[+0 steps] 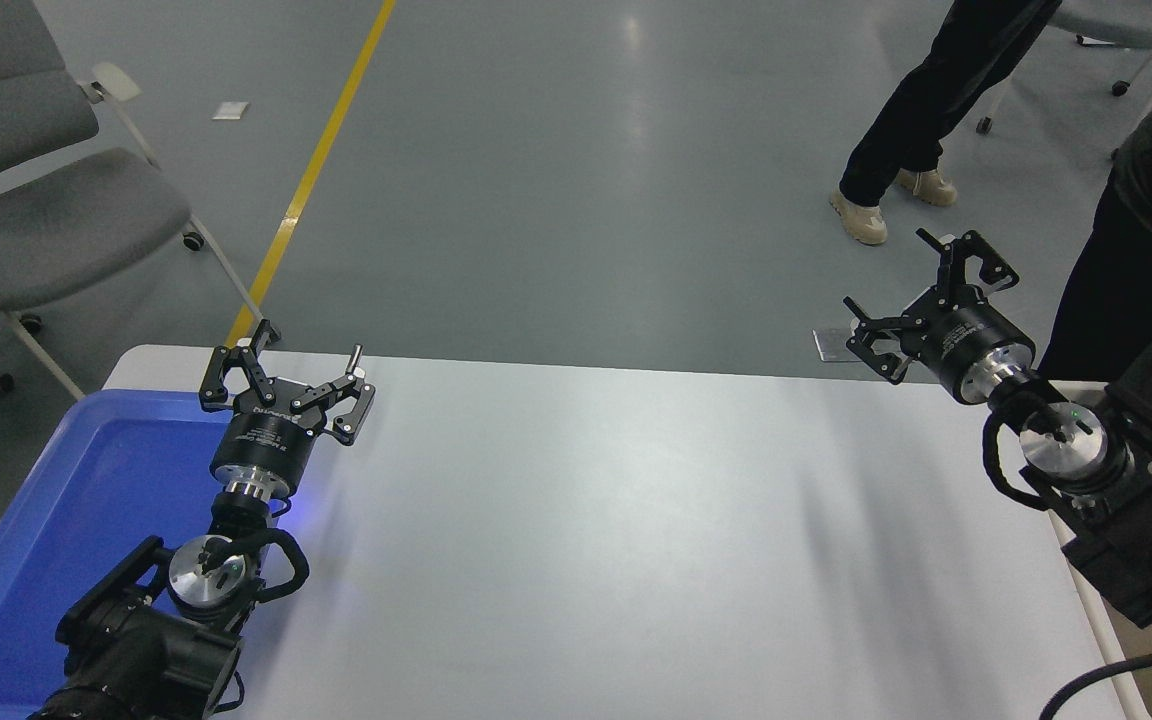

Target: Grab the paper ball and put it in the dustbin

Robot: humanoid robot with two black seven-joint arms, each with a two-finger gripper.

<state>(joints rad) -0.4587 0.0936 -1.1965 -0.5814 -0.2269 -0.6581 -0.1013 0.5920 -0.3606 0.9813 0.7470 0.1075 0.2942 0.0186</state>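
1. Reaching in from the right edge of the frame, the right arm holds the right gripper (pixel 911 290) above the far right corner of the white table (pixel 596 520), its fingers spread wide with nothing between them.
2. Parked at the lower left, the left gripper (pixel 298 355) hangs over the far edge of the blue tray (pixel 46 530), fingers likewise splayed wide and holding nothing.
3. No paper ball shows anywhere in the frame, so where it lies cannot be told.
4. At the lower right edge, a thin pale strip of the dustbin (pixel 1096 625) rim runs beside the table, mostly hidden behind the right arm.
5. A person's dark trouser legs and tan shoes (pixel 891 200) stand on the grey floor at the upper right; another dark-clothed person (pixel 1151 230) fills the right edge.
6. A grey chair (pixel 36 190) sits at the upper left, next to a yellow floor line (pixel 311 170).
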